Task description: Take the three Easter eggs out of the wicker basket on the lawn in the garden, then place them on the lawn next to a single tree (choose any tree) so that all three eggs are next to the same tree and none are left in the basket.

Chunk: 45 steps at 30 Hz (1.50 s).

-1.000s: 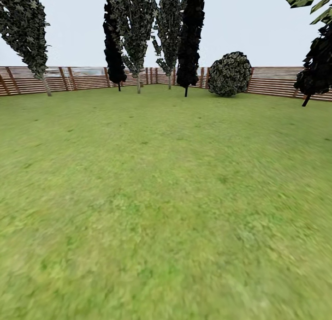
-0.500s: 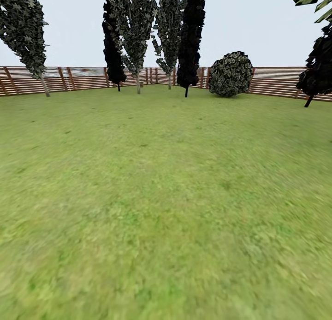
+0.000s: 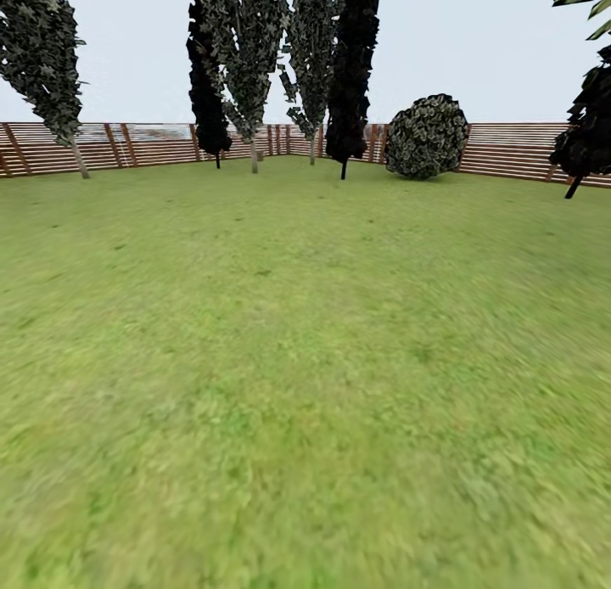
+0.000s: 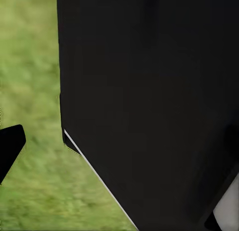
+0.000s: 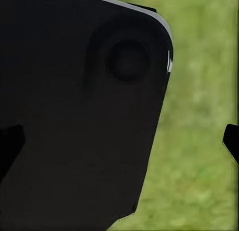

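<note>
A: Grass, mottled green lawn (image 3: 305,385), spans the head view; brown slatted wooden fence (image 3: 509,148) and dark trees (image 3: 246,54) have slid slightly since a second ago, so the camera is edging forward. Search continues.

B: Basket, eggs? Unseen. Wrist views add black robot bodywork (image 4: 149,91) over grass; finger spread cannot be told.
</note>
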Motion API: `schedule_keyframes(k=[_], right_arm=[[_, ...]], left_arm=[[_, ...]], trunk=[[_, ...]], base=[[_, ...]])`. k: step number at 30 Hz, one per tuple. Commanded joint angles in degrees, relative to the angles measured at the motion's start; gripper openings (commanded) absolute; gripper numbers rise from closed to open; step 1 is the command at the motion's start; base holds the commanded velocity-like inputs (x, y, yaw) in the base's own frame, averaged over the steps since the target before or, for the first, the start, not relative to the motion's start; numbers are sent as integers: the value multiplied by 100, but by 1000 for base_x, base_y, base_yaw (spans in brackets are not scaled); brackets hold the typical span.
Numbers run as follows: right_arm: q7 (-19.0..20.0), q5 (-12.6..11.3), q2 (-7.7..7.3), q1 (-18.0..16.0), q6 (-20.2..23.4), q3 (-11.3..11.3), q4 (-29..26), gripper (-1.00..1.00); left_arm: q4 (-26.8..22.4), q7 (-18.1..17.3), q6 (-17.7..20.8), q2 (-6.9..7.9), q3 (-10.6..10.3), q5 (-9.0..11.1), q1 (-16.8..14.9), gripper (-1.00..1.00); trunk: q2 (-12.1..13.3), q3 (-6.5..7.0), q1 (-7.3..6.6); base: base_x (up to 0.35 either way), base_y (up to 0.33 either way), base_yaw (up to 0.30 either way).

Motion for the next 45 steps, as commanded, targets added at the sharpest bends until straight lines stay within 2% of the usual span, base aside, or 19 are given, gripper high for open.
schedule_keyframes(k=[1,45], right_arm=[[-3,38,0,-3,-14,21,4,100],[9,-1,-5,-3,-8,8,28,100]], left_arm=[[-4,-1,8,-2,44,7,-1,100],[5,34,14,-63,9,-55,-1,100]], trunk=[[-2,-5,3],[-2,-5,3]], base=[[331,0,0],[331,0,0]])
